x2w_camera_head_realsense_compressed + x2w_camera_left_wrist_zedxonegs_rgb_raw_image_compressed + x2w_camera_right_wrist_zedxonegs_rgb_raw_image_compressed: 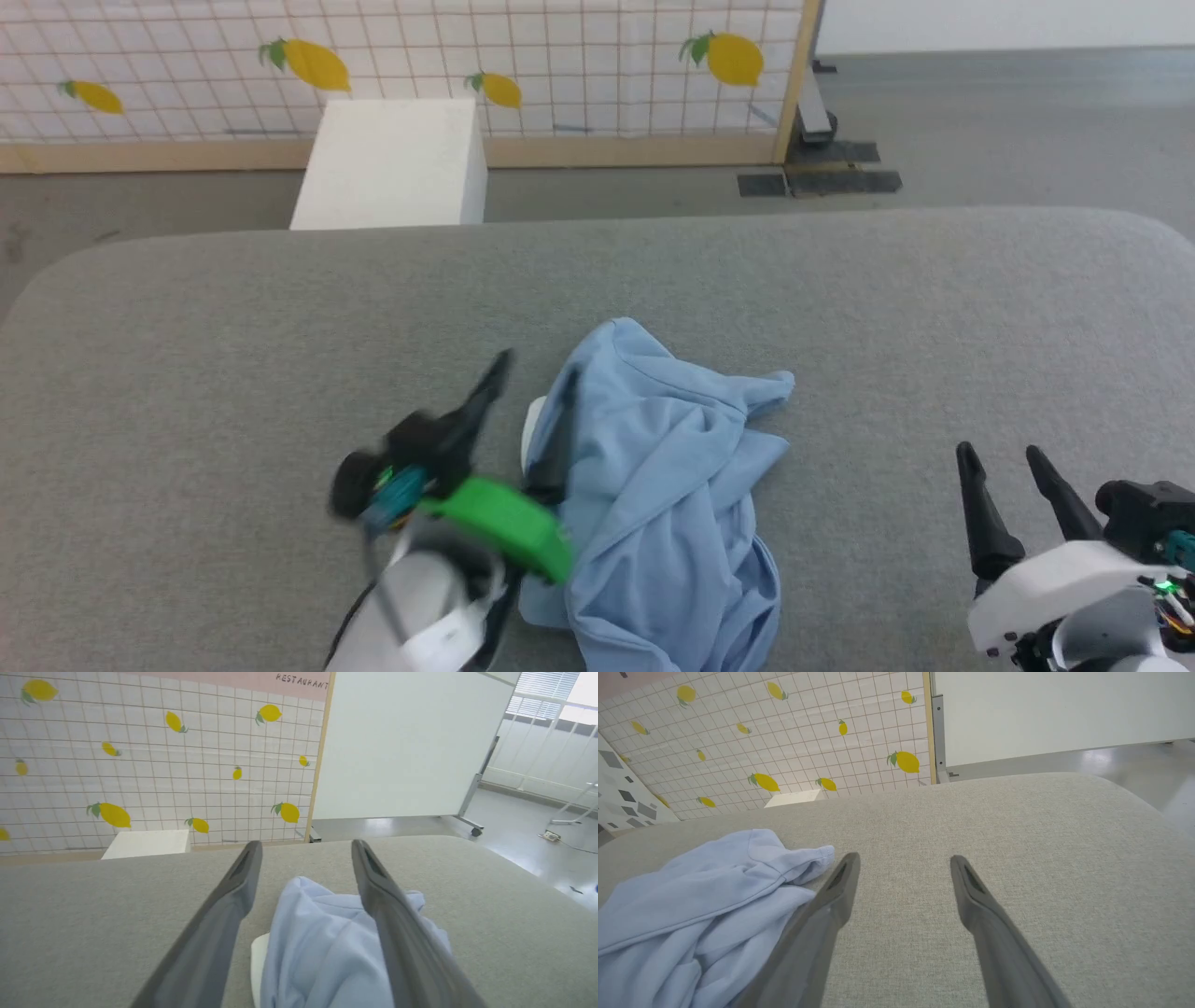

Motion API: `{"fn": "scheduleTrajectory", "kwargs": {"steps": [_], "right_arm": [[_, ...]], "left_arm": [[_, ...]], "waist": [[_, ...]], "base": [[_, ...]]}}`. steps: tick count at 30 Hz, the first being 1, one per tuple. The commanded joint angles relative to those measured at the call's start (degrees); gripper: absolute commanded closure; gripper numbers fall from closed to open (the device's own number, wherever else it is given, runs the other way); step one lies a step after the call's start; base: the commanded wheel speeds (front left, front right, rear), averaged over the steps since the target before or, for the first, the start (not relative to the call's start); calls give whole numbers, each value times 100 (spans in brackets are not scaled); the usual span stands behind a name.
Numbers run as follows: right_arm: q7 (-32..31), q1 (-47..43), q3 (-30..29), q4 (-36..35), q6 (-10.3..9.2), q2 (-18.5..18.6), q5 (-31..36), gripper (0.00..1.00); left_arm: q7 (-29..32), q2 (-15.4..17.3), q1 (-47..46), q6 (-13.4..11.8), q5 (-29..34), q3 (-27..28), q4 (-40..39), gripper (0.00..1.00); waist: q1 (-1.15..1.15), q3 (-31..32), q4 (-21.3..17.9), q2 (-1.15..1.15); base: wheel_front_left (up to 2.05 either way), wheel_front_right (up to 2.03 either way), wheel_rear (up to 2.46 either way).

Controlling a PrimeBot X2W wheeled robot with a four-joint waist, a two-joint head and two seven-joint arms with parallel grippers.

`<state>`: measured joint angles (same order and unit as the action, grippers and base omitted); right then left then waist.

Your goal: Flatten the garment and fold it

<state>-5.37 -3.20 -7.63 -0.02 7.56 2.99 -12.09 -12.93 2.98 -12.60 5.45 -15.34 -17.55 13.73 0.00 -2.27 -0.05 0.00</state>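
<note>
The garment [663, 485] lies crumpled mid-tabletop [233, 355] — the left gripper [539, 371], fingers spread wide, straddles its left edge (white collar peeking out there), the right gripper [999, 453] equally wide over bare surface to its right.

A staged test hall: beyond the grey padded table [187, 373] stands a freestanding lemon-printed tile backdrop [140, 765] (lettered "RESTAURANT" along its top), and further beyond the table a wheeled white partition [402, 742] on bare grey floor [1027, 131].
</note>
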Motion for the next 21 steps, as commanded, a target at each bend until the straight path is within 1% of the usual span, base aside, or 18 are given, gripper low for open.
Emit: {"fn": "scheduleTrajectory", "kwargs": {"steps": [1, 5, 9, 13, 18, 21], "right_arm": [[95, 147, 28, 81, -8, -10, -19, 0], [231, 341, 237, 242, -8, -11, -131, 0], [363, 503, 423, 364, -8, -11, -225, 0], [483, 631, 529, 463, -8, -11, -312, 0], [592, 697, 615, 598, -8, -11, -377, 0], [651, 715, 665, 670, -8, -11, -437, 0]], "left_arm": [[106, -10, -402, -24, -123, -328, 131, 0], [612, -10, -1281, -199, -523, -1195, 610, 0], [1257, -10, -2062, -384, -944, -1839, 1201, 0], [1952, -10, -2688, -552, -1323, -2282, 1846, 0], [2891, -10, -3177, -736, -1643, -2728, 2510, 0], [3569, -10, -3371, -1016, -1634, -2941, 2996, 0]], "waist": [[0, -203, -204, 0], [0, -508, -511, 0], [0, -773, -832, 0], [0, -1017, -1161, 0], [0, -1172, -1442, 0], [0, -1185, -1545, 0]], "base": [[0, 0, 0], [0, 0, 0], [0, 0, 0], [0, 0, 0], [0, 0, 0], [0, 0, 0]]}}
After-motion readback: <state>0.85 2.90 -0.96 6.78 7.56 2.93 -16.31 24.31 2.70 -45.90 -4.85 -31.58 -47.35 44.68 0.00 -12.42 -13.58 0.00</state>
